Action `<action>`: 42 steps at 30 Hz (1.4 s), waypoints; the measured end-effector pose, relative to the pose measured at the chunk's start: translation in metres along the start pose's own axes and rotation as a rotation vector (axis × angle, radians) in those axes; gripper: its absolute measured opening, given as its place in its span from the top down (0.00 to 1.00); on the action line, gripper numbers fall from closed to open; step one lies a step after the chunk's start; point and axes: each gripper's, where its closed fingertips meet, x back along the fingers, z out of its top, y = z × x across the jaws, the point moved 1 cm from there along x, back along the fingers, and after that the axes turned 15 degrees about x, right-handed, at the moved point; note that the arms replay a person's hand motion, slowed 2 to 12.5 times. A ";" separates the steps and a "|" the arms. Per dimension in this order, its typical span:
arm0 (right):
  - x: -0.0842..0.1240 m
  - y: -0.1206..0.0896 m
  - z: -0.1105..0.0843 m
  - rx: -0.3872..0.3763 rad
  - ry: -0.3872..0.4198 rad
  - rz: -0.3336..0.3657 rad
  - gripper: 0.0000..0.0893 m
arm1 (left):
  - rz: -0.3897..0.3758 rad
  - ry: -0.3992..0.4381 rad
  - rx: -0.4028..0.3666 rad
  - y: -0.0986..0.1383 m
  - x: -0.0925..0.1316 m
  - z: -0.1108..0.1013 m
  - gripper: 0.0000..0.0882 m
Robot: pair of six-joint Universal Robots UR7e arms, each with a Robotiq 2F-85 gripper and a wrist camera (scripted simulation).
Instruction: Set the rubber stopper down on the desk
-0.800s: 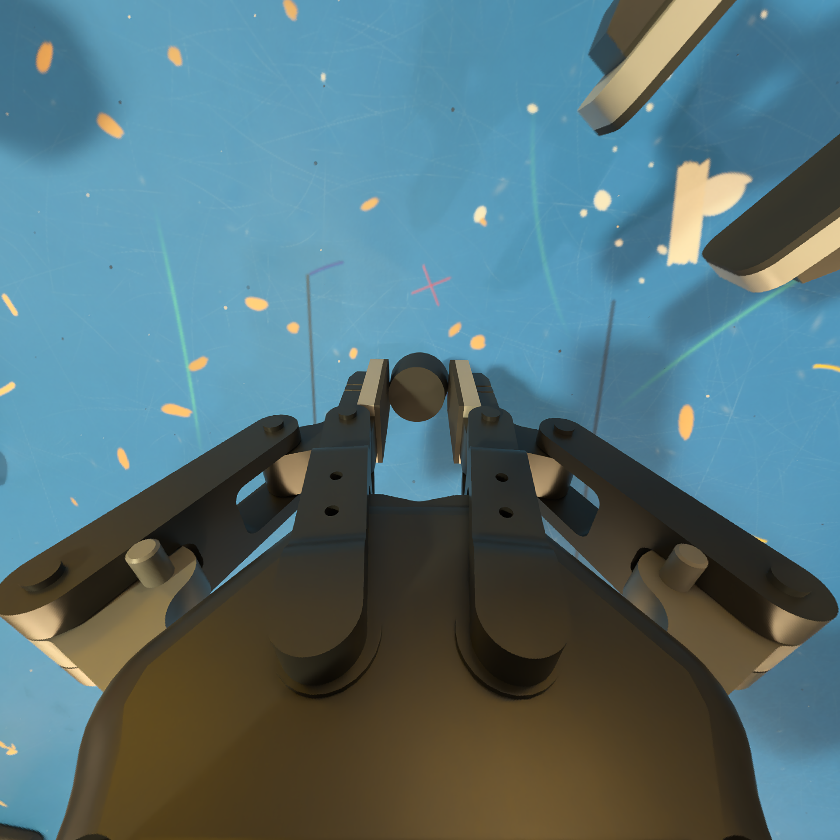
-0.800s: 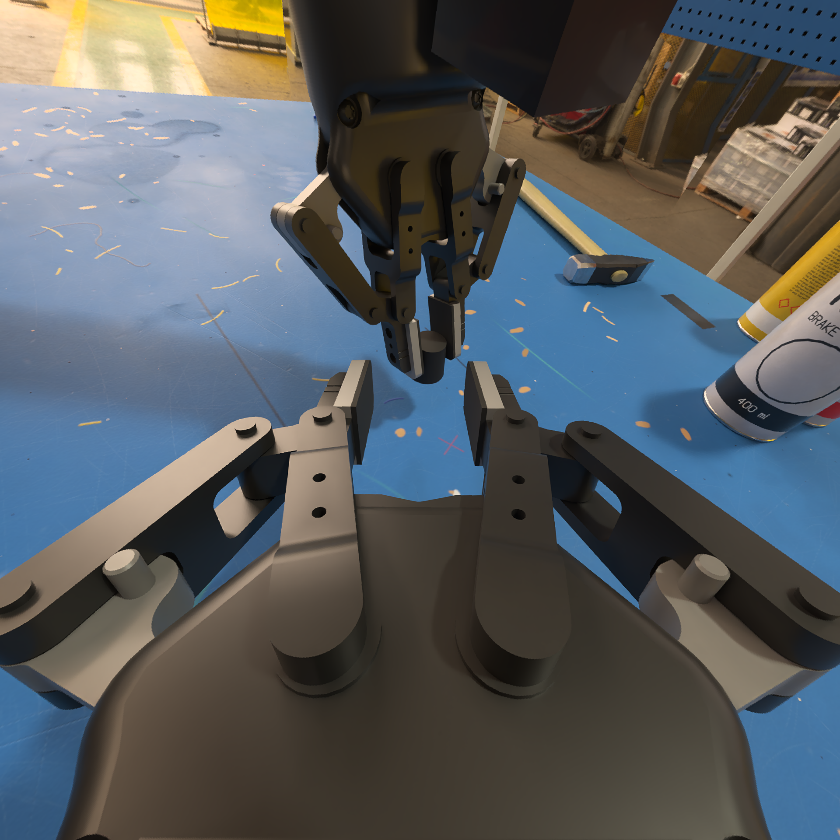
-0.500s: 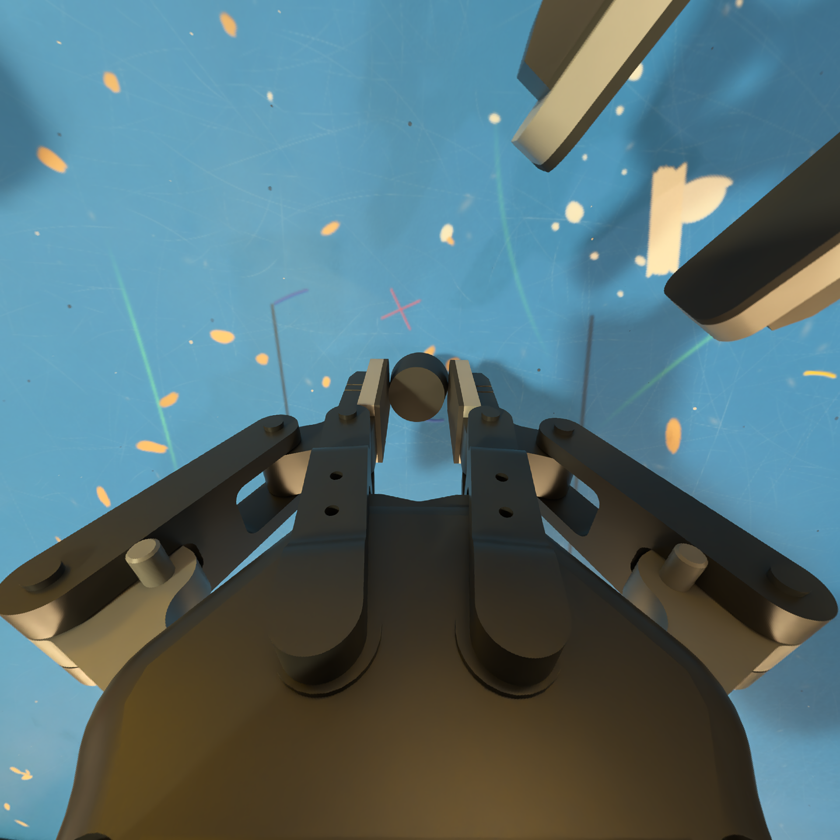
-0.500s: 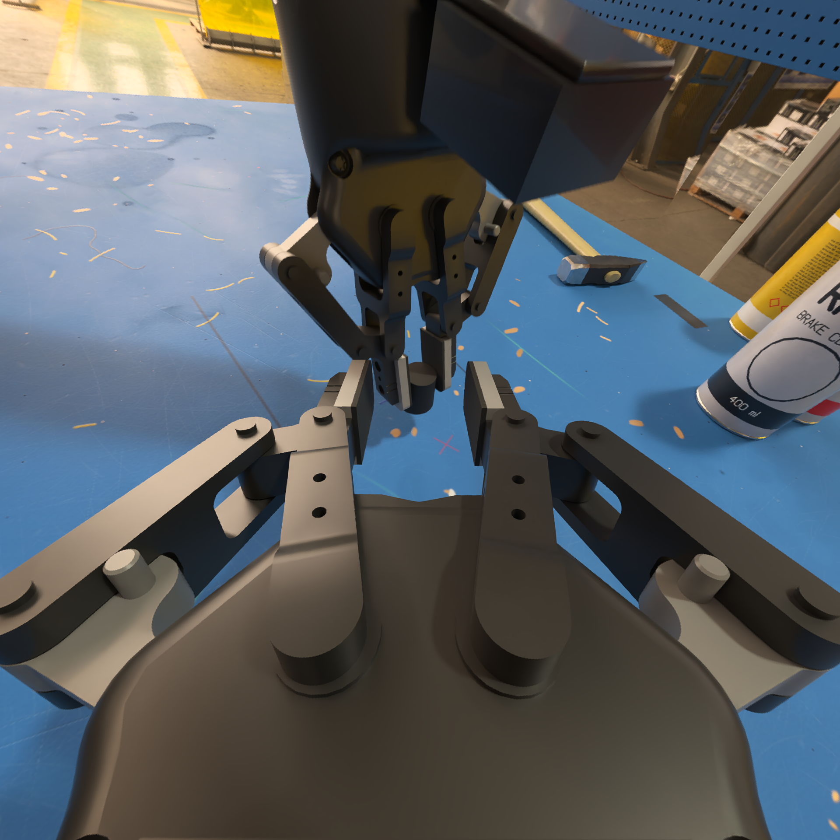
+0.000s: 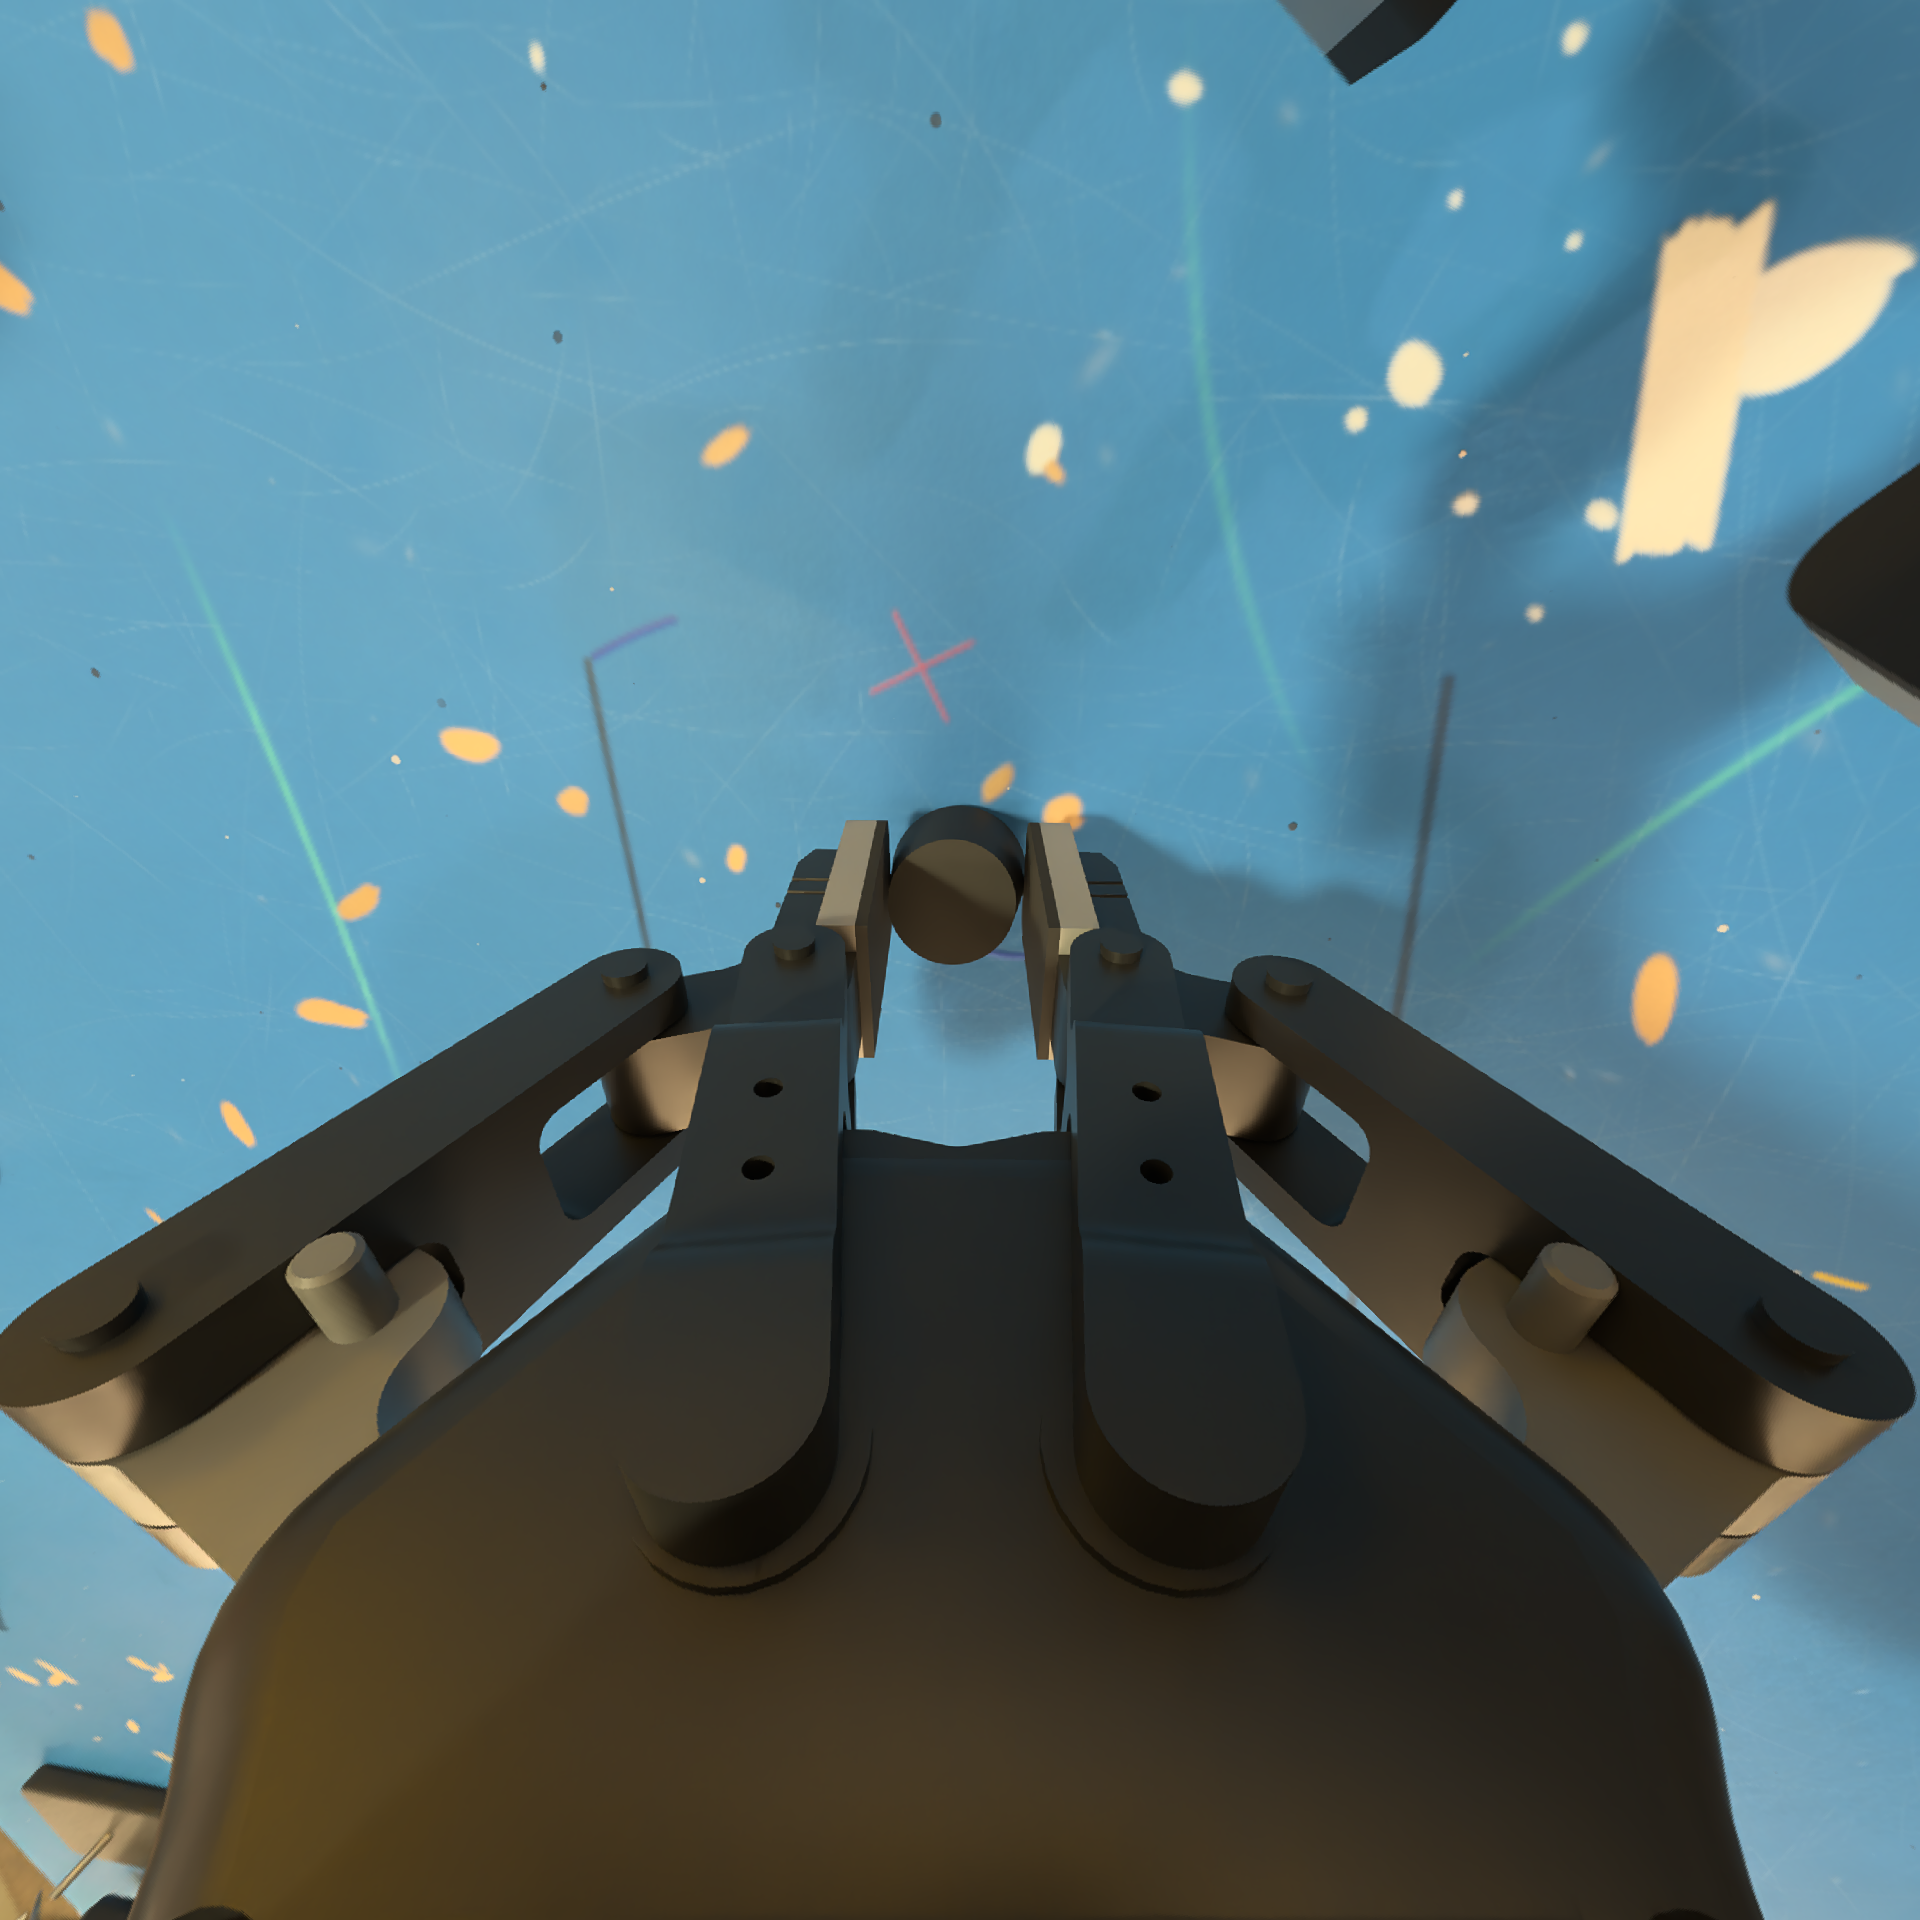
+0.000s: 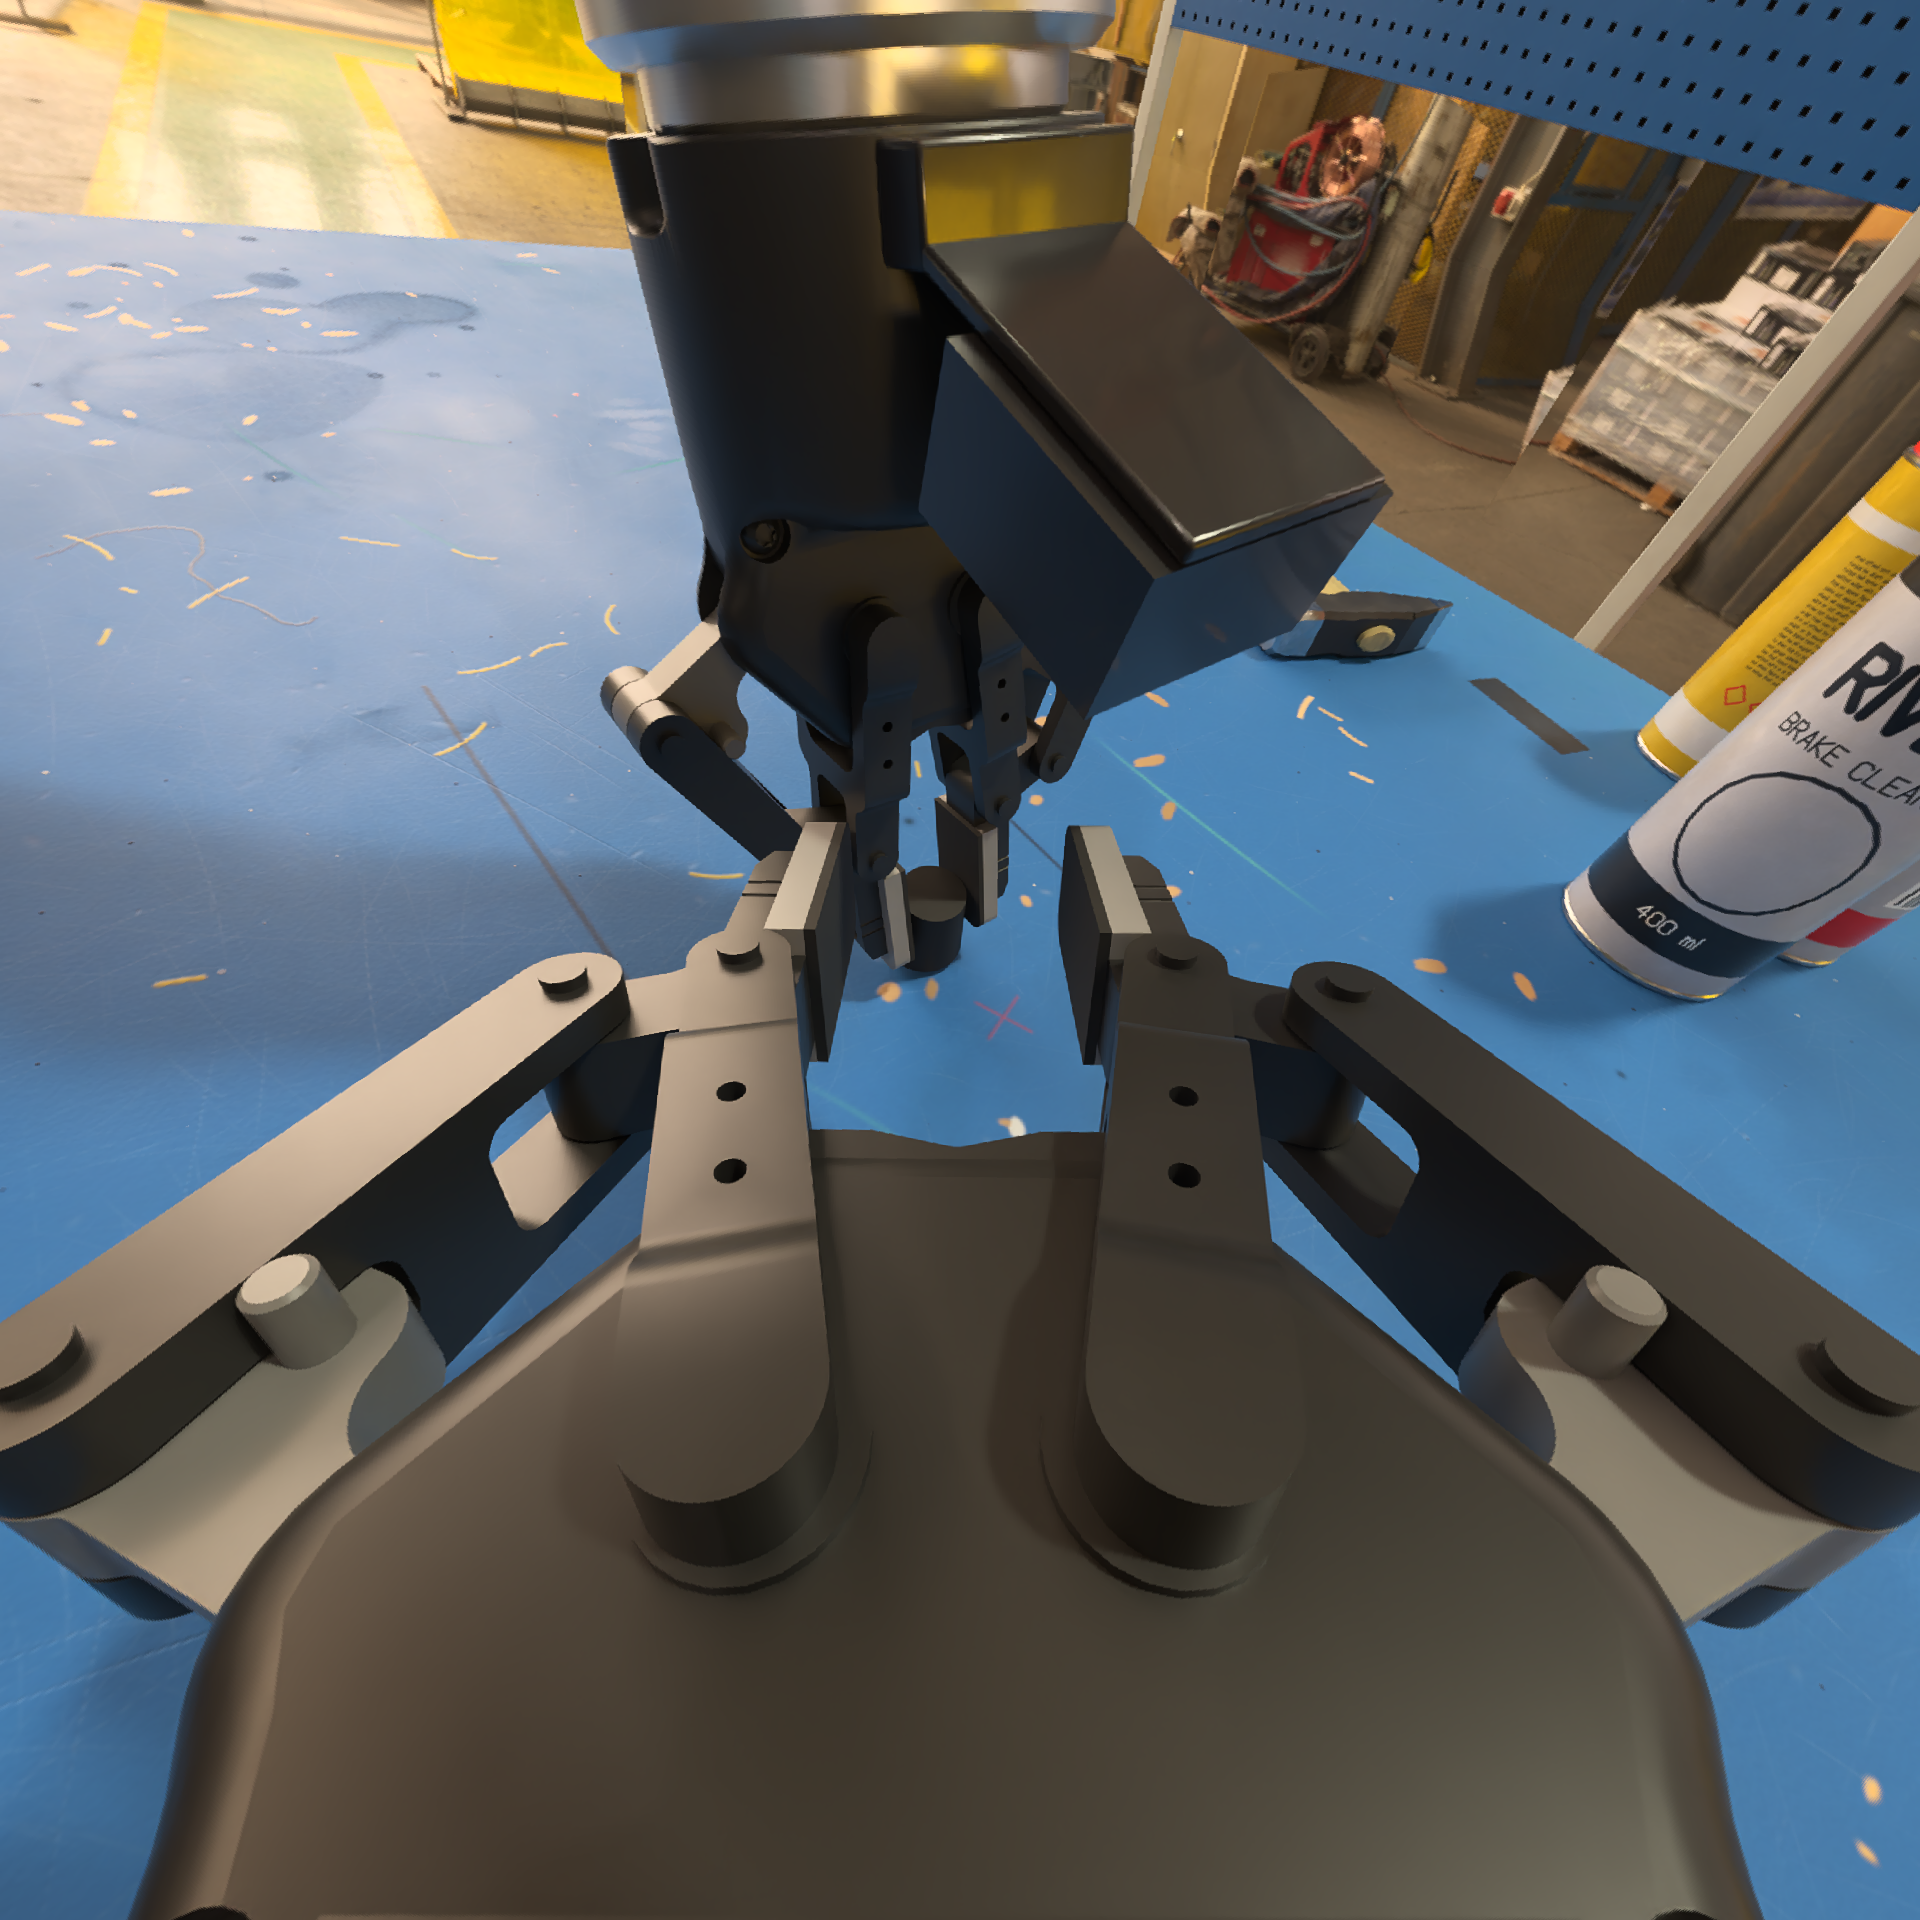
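My left gripper [image 5: 956,894] points straight down and is shut on the dark cylindrical rubber stopper [image 5: 953,899]. The stopper's lower end is at or just above the blue desk [image 5: 727,312], close to a red cross mark [image 5: 922,665]. In the right wrist view the left gripper [image 6: 940,899] hangs low over the desk with the stopper [image 6: 932,920] between its pads. My right gripper [image 6: 945,914] is open and empty, its fingers on either side of the left gripper's tips and nearer the camera.
Spray cans [image 6: 1766,831] stand at the right on the desk. A hammer head [image 6: 1351,629] lies behind the left arm. Orange chips and a pale tape patch [image 5: 1714,364] mark the desk. The right gripper's fingers [image 5: 1860,623] show at the left wrist view's right edge.
My left gripper has come down toward the desk with the stopper held; the desk marks look larger. The right gripper's fingers have slid toward the left wrist view's edges.
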 end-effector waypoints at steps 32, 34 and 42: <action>0.000 0.002 -0.003 -0.001 -0.011 -0.011 0.60 | -0.017 0.191 0.032 -0.005 0.038 0.002 0.66; 0.001 0.003 -0.003 -0.005 -0.010 -0.016 0.60 | -0.023 0.265 0.055 -0.007 0.053 0.003 0.67; 0.000 0.007 -0.005 -0.028 -0.008 -0.037 0.62 | 0.015 0.596 0.230 -0.040 0.118 -0.014 0.68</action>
